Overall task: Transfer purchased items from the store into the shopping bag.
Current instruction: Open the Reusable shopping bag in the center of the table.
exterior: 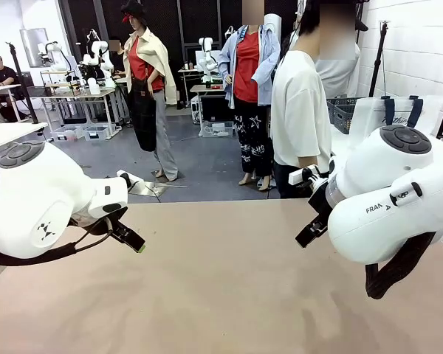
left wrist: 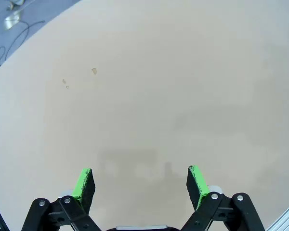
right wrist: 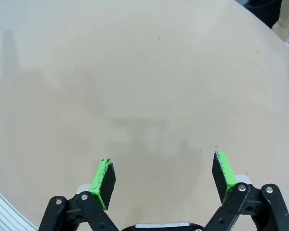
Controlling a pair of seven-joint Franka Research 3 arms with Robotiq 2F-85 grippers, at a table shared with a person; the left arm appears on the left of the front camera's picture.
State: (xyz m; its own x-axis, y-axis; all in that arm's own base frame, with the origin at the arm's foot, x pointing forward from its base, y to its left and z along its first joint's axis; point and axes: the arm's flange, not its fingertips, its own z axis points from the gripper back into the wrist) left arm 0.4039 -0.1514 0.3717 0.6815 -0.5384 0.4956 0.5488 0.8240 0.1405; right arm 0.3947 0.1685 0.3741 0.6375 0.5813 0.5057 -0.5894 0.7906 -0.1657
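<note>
**While the worktop lies bare, both arms hang ready for the first pickup**

With nothing between them, the left gripper hovers over plain beige worktop, jaws spread wide, green pads well apart. It's the same on the other side: the right gripper hangs above bare surface, jaws fully apart and holding nothing.

Across the way a person in a white shirt stands at the far edge. Just beyond the right arm sits the shopping bag, translucent white with navy handles poking up, beside a dark mesh basket. The arm's bulk hides the bag's lower half, so I cannot tell whether it rests on this worktop or on something behind.

My read is that this is the very start, with nothing transferred yet. The right arm is nearer the bag, so it looks the natural carrier once the purchased items come within reach.

- **Grasp:** keep the jaws wide until a pack sits squarely between the pads, and take a flat pack across its narrow side.
- **Pressure:** close gently, because soft packaging is likely to buckle.
- **Drop:** the bag's crinkly mouth probably flops, so come in from straight above, clear of the handles, and let go low inside.
</note>
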